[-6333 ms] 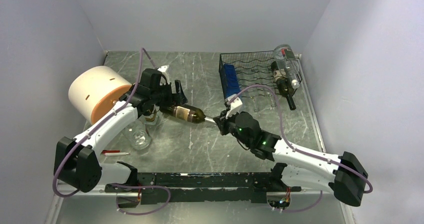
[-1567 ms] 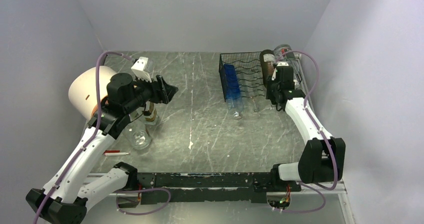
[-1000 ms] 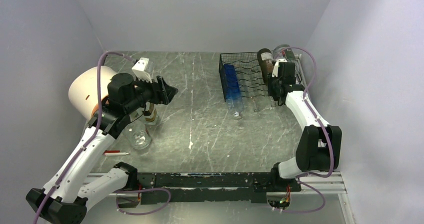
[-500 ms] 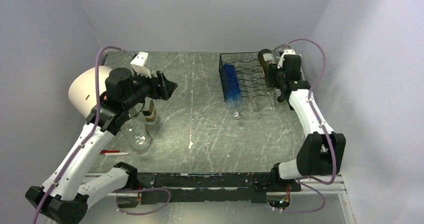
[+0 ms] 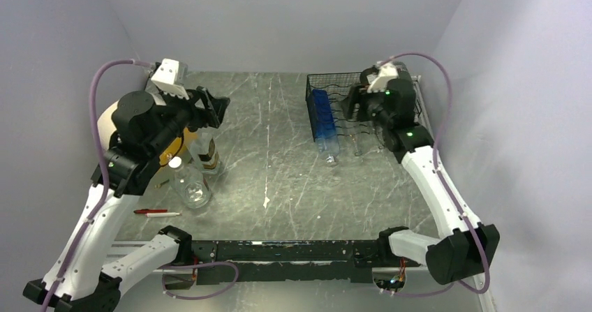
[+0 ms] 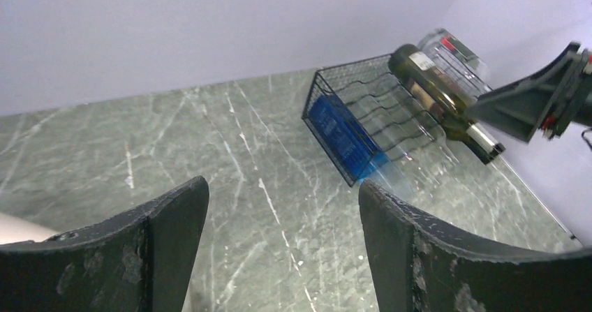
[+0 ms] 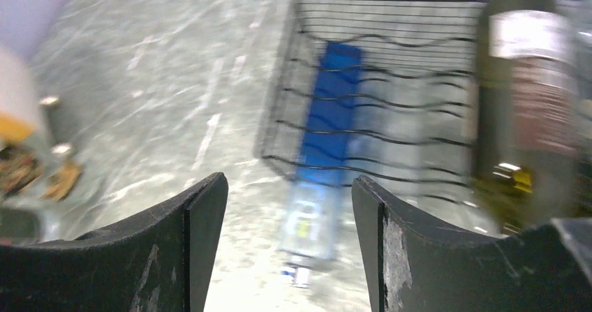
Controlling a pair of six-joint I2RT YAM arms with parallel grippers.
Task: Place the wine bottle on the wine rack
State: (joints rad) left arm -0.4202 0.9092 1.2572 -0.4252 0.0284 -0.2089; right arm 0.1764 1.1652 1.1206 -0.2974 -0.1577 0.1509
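The black wire wine rack (image 5: 336, 92) (image 6: 363, 106) (image 7: 391, 95) stands at the back right of the table. The dark green wine bottle (image 6: 429, 85) (image 7: 523, 116) lies on the rack's right part, its neck pointing to the front; in the top view my right arm hides it. My right gripper (image 5: 354, 104) (image 7: 287, 181) (image 6: 492, 106) hovers open just in front of the rack and holds nothing. Far from the rack, my left gripper (image 5: 213, 106) (image 6: 280, 186) hangs open and empty, high above the table's left side.
A blue-labelled plastic bottle (image 5: 323, 120) (image 6: 345, 127) (image 7: 324, 144) lies in the rack's left end, and a clear bottle (image 6: 457, 47) at its right end. A cream and orange roll (image 5: 105, 120), glass jars (image 5: 192, 186) and a red pen (image 5: 157, 212) are on the left. Walls are close.
My right gripper opened, let go of the wine bottle on the rack, and drew back and up. My left arm rose and its jaws closed slightly.
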